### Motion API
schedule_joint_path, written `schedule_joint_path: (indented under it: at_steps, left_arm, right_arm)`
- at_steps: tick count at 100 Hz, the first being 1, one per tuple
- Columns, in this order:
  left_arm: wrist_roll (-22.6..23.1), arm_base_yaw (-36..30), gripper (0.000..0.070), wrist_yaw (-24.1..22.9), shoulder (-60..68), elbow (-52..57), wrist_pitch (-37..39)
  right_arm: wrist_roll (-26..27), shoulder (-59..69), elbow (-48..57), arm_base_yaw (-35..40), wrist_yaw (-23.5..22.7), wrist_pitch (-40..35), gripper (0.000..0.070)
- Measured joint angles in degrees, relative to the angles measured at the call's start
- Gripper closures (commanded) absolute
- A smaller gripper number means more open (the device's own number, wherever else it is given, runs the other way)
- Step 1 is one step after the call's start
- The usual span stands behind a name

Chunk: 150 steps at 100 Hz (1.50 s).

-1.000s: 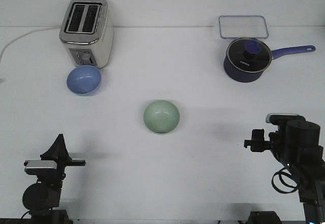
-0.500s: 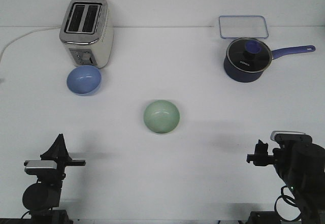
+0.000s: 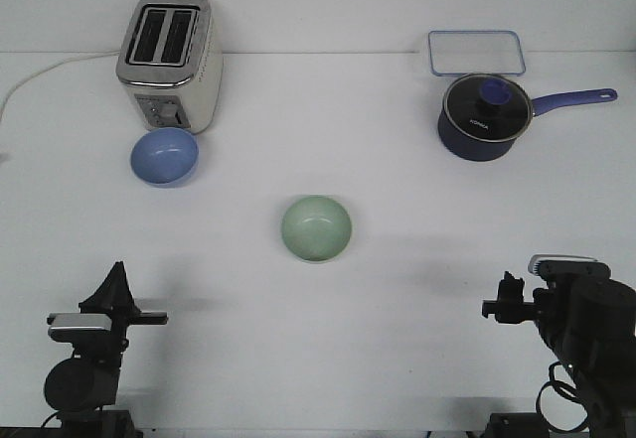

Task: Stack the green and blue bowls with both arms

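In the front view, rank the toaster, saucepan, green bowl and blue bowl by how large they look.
1. Toaster, clearly the largest.
2. Saucepan, counting its handle.
3. Green bowl and blue bowl: they look about alike. The green one sits nearer the camera, so I will not rank them.

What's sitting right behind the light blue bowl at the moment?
Directly behind the small round periwinkle blue bowl stands the cream two-slot toaster, close to its far rim. Contact cannot be judged, and the bowl hides the toaster's lower front edge.
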Motion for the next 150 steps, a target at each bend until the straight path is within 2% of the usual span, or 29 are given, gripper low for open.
schedule_joint_path:
  at_steps: [67, 94, 115, 150]
  left_arm:
    - [-1.16, 0.0, 0.0687, 0.0, 0.0, 0.42, -0.35]
    - [-3.65, 0.0, 0.0687, 0.0, 3.48, 12.57, -5.44]
    - [-4.33, 0.0, 0.0687, 0.0, 15.1, 26.8, -15.32]
    - [-4.46, 0.0, 0.0687, 0.0, 43.32, 58.8, -42.32]
  right_arm:
    - [0.0, 0.0, 0.0, 0.0, 0.02, 0.7, 0.0287]
    - [0.0, 0.0, 0.0, 0.0, 0.02, 0.81, 0.0287]
    - [0.0, 0.0, 0.0, 0.0, 0.02, 0.81, 0.0287]
    - [0.0, 0.0, 0.0, 0.0, 0.02, 0.81, 0.0287]
